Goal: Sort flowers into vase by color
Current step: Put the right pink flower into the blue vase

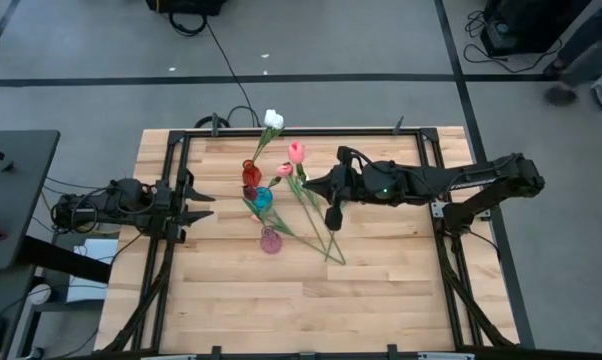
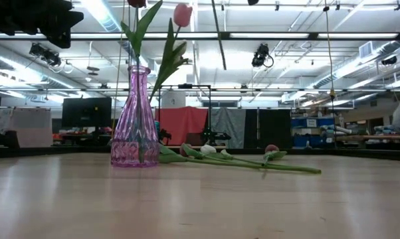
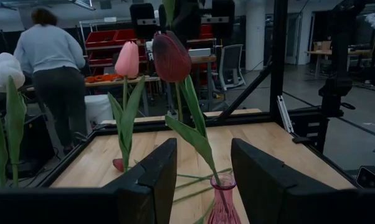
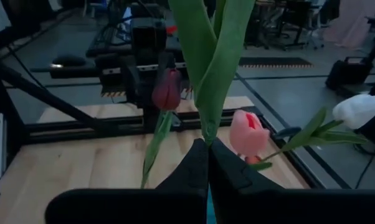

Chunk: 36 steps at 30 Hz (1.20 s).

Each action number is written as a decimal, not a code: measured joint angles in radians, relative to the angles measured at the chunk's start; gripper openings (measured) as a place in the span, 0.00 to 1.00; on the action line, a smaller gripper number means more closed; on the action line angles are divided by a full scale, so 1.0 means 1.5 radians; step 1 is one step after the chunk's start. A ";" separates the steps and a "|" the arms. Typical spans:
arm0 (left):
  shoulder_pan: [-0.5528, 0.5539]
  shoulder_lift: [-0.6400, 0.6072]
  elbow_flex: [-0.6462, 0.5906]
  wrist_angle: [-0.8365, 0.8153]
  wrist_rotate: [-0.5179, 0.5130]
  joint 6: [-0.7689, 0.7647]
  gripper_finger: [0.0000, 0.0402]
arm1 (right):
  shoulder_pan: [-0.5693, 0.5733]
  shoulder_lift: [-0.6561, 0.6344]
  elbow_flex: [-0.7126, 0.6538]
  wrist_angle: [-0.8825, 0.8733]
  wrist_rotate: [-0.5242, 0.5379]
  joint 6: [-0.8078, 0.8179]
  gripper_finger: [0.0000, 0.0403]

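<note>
Several flowers already stand in the vases; others lie on the tabletop. The right gripper has its jaws clamped on a green stem above the vases; the left gripper waits, jaws apart and empty

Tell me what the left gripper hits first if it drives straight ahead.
Most likely the pink vase, standing just beyond the open left gripper, with its maroon tulip; depth between them is hard to judge.
</note>
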 joint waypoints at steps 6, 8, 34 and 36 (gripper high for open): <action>0.000 0.000 0.000 0.009 -0.001 0.003 0.39 | 0.000 0.000 -0.030 0.055 -0.007 0.006 0.02; 0.000 0.000 0.000 0.009 -0.001 0.003 0.39 | 0.000 0.000 -0.042 0.084 -0.022 0.006 0.02; 0.000 0.000 0.000 0.002 -0.034 0.000 0.39 | -0.032 0.106 -0.100 0.353 -0.080 -0.094 0.02; 0.000 0.000 0.000 0.000 -0.036 -0.003 0.39 | -0.030 0.087 -0.100 0.304 -0.084 -0.101 0.02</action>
